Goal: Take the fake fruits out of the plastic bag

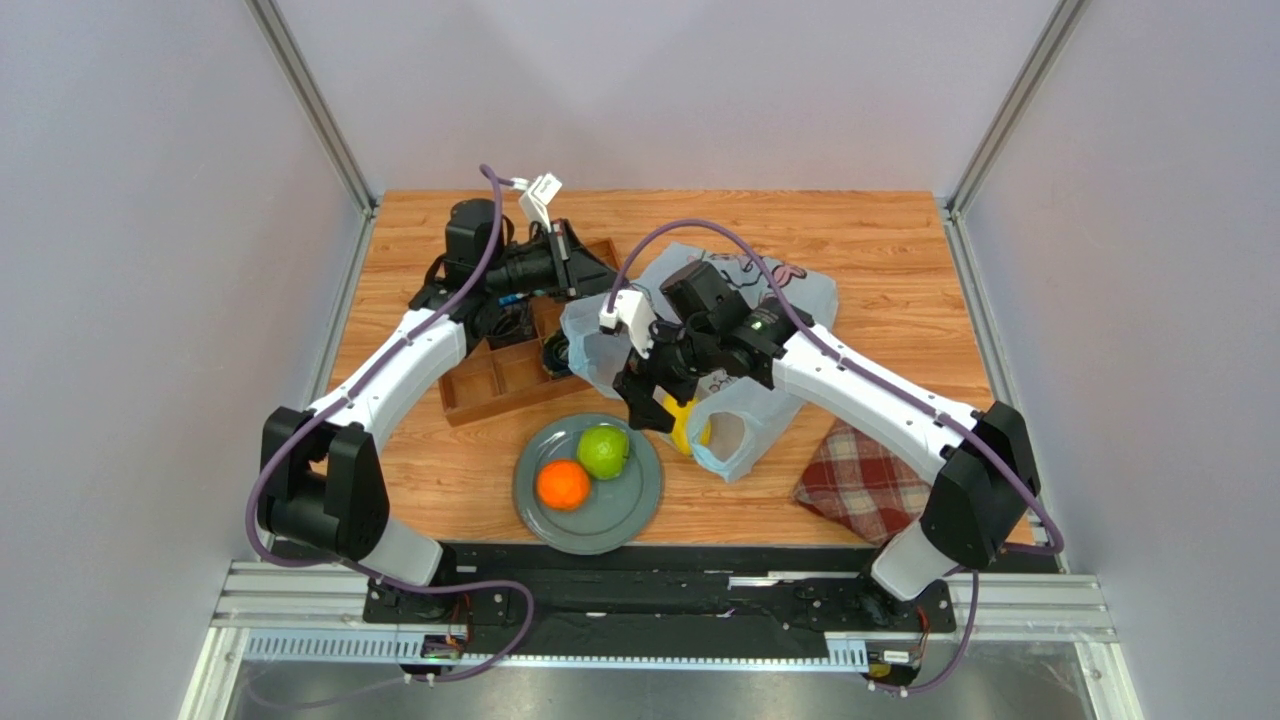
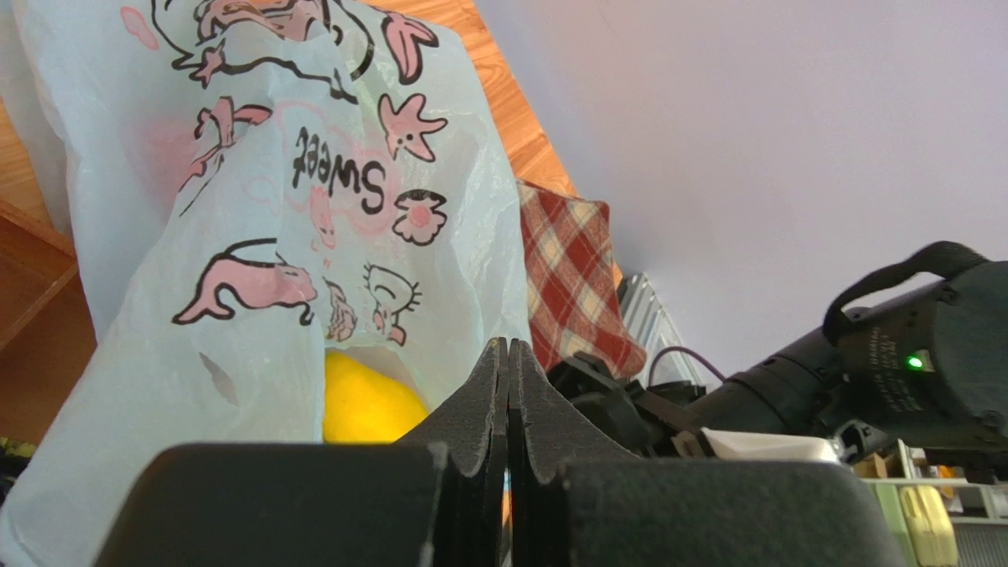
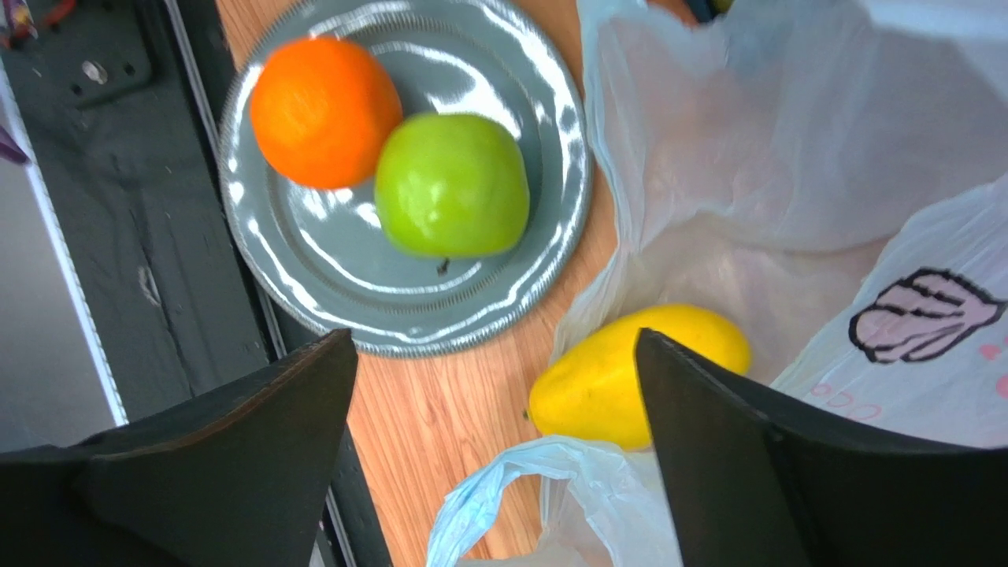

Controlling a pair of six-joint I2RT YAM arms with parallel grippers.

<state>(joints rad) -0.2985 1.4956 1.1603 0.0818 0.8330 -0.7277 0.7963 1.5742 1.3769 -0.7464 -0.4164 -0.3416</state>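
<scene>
The pale-blue plastic bag (image 1: 812, 308) lies mid-table, its mouth towards the grey plate (image 1: 529, 503). A yellow mango (image 1: 687, 428) sits in the mouth, also seen in the right wrist view (image 3: 627, 372) and the left wrist view (image 2: 361, 402). An orange (image 1: 562, 485) and a green apple (image 1: 604, 450) rest on the plate (image 3: 544, 130). My right gripper (image 1: 661, 405) is open and empty just above the mango and a bag handle loop (image 3: 509, 496). My left gripper (image 1: 598, 296) is shut at the bag's far left edge; the printed film (image 2: 272, 213) runs down to its fingertips (image 2: 495, 366).
A wooden compartment tray (image 1: 504, 383) stands left of the bag, under the left arm. A red plaid cloth (image 1: 860, 480) lies at the near right, also in the left wrist view (image 2: 568, 272). The black base rail (image 1: 661, 593) runs along the near edge.
</scene>
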